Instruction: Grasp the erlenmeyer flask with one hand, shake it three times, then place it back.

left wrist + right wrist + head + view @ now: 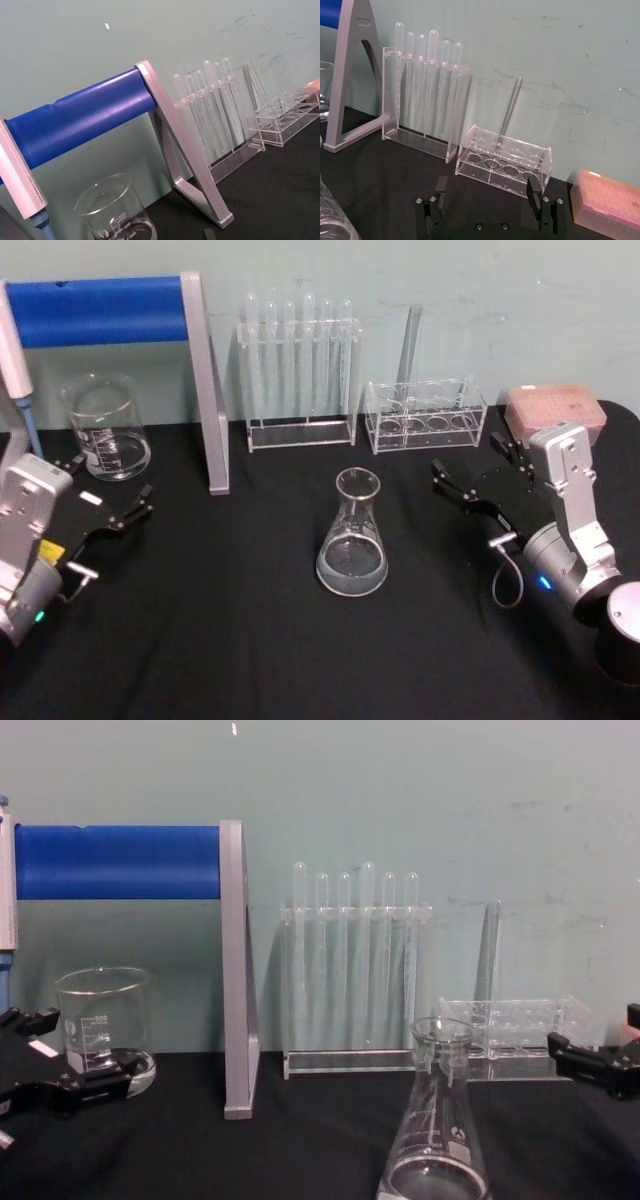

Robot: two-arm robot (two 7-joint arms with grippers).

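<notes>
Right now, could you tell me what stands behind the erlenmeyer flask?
Behind the erlenmeyer flask stand a tall test tube rack and a low clear rack holding one tube. In the chest view, the flask's neck covers part of the low rack.

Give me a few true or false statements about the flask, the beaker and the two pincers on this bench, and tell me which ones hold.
1. The erlenmeyer flask stands upright on the black table. True.
2. The right pincer is shut on the flask's neck. False: it is open and apart from the flask, to the flask's right.
3. The beaker stands near the left pincer. True.
4. The flask lies inside the low clear rack. False: it stands in front of the rack, on the table.
5. The left pincer is holding the beaker. False: it is open and holds nothing.
</notes>
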